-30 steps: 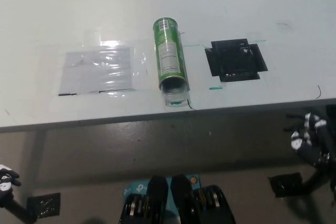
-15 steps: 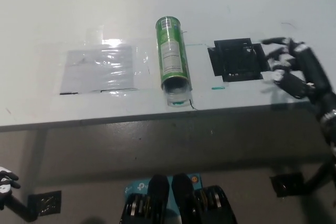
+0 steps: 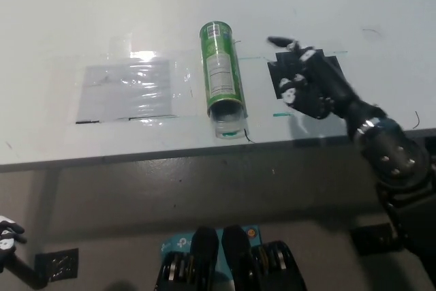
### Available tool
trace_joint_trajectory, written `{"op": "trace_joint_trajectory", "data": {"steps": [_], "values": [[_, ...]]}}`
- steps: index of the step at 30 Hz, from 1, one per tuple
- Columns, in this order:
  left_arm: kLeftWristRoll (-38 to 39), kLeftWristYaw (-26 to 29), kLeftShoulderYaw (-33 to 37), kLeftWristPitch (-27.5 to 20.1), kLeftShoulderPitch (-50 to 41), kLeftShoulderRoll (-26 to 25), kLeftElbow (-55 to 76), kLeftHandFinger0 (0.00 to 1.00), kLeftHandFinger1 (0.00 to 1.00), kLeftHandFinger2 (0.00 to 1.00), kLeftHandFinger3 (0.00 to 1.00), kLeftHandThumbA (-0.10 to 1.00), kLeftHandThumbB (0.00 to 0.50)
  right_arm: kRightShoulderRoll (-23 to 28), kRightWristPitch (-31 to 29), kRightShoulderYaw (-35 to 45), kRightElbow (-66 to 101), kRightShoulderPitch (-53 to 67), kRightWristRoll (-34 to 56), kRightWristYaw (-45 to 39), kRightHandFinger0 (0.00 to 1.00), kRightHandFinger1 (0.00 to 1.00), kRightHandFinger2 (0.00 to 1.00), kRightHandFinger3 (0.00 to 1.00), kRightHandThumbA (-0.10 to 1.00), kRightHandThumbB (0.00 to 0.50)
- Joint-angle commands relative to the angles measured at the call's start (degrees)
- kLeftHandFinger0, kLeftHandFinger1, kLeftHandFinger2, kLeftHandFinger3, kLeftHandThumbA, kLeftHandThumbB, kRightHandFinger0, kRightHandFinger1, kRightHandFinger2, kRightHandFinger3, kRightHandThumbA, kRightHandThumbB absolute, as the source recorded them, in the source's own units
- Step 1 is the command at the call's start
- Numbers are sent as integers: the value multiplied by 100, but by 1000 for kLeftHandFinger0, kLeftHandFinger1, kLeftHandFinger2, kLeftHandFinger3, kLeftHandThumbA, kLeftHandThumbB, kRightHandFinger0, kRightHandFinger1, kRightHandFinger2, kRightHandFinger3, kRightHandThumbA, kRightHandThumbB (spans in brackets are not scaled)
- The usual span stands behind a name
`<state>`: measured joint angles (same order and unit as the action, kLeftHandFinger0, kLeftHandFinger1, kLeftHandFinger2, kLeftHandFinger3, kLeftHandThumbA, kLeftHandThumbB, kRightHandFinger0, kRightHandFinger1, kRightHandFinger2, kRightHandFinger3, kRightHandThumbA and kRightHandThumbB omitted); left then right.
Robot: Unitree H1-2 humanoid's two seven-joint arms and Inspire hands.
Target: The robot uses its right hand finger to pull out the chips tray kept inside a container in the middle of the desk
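Green cylindrical chips container (image 3: 222, 73) lies on its side in the middle of the pale grey surface (image 3: 88, 11), its closed end pointing to the far edge and its open mouth toward the near edge, close to it. From that mouth a clear plastic chips tray (image 3: 227, 127) sticks out a little, just short of the near edge. Right of the container, a black square patch (image 3: 335, 73) is stuck flat on the surface, and the black right hand (image 3: 310, 81) hovers over it with its fingers (image 3: 281, 41) spread apart and holding nothing, apart from the container. Left of the container lies a shiny transparent plastic sheet (image 3: 126, 90), flat on the surface. The white left hand (image 3: 7, 232) rests low at the lower left corner of the view, below the near edge; whether it is open or closed cannot be told.
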<state>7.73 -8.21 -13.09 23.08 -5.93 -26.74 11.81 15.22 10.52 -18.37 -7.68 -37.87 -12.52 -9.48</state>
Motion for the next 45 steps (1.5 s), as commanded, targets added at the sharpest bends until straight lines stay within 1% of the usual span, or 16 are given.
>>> {"op": "trace_joint_trajectory", "data": {"steps": [1, 2, 5, 7, 8, 11, 17, 19, 20, 24, 27, 30, 33, 39, 43, 45], "values": [[55, -127, -84, -3, 101, -202, 148, 162, 247, 360, 655, -100, 0, -17, -630, -156, -193, -472, -416, -39, 0, 0, 888, 879, -100, 266], [61, -115, -95, 61, 104, -193, 172, 168, 245, 357, 665, -100, 0, -80, -752, -195, -354, -534, -376, -72, 15, 42, 864, 863, -100, 250], [92, -130, -123, 66, 143, -198, 154, 181, 252, 359, 673, -100, 0, -136, -970, -272, -642, -622, -449, -68, 0, 0, 770, 859, -100, 243], [89, -136, -126, 101, 181, -206, 176, 179, 243, 346, 672, -100, 0, -208, -1128, -324, -921, -674, -432, -104, 25, 5, 805, 851, -100, 261], [64, -146, -114, 72, 179, -217, 170, 178, 242, 346, 673, -100, 0, -242, -1188, -367, -1044, -703, -453, -135, 4, 0, 810, 841, -100, 271], [-2, -121, -96, 156, 184, -221, 219, 163, 242, 360, 661, -100, 0, -264, -1324, -494, -1248, -714, -570, -194, 4, 2, 816, 848, -100, 253], [-1, -117, -107, 196, 145, -178, 255, 170, 248, 375, 685, -100, 0, -335, -1907, -671, -1671, -642, -676, -148, 0, 0, 743, 770, -100, 291], [17, -137, -116, 127, 146, -179, 190, 181, 258, 383, 685, -100, 0, -309, -1913, -719, -1591, -492, -644, -274, 0, 0, 775, 789, -100, 265], [47, -135, -137, 165, 139, -171, 207, 185, 259, 384, 681, -100, 3, -286, -1716, -762, -1413, -412, -712, -341, 0, 8, 791, 804, -100, 246], [76, -147, -151, 216, 139, -173, 202, 204, 264, 380, 675, -100, 0, -295, -1968, -754, -1325, -163, -634, -347, 0, 0, 740, 757, -100, 255], [56, -171, -131, 117, 121, -188, 174, 160, 229, 332, 649, -100, 0, -286, -1829, -798, -1033, 106, -704, -438, 0, 0, 781, 768, -100, 237], [-13, -149, -93, 131, 109, -200, 211, 141, 223, 337, 643, -100, 0, -254, -1640, -791, -788, 231, -708, -567, 0, 0, 804, 779, -100, 220], [85, -158, -135, 183, 142, -168, 225, 158, 236, 347, 643, -100, 5, -231, -1829, -741, -913, 320, -717, -513, 0, 0, 792, 771, -100, 242], [100, -149, -169, 203, 138, -181, 276, 157, 236, 348, 651, -100, 0, -169, -1760, -728, -978, 451, -880, -474, 0, 0, 832, 806, -100, 246], [32, -135, -141, 186, 147, -197, 261, 147, 231, 353, 674, -100, 0, -140, -1659, -679, -997, 459, -904, -493, 0, 5, 883, 841, -100, 217], [25, -137, -138, 179, 141, -200, 261, 166, 248, 372, 679, -100, 0, -161, -1628, -648, -974, 439, -908, -466, 0, 0, 869, 833, -100, 213]]}}
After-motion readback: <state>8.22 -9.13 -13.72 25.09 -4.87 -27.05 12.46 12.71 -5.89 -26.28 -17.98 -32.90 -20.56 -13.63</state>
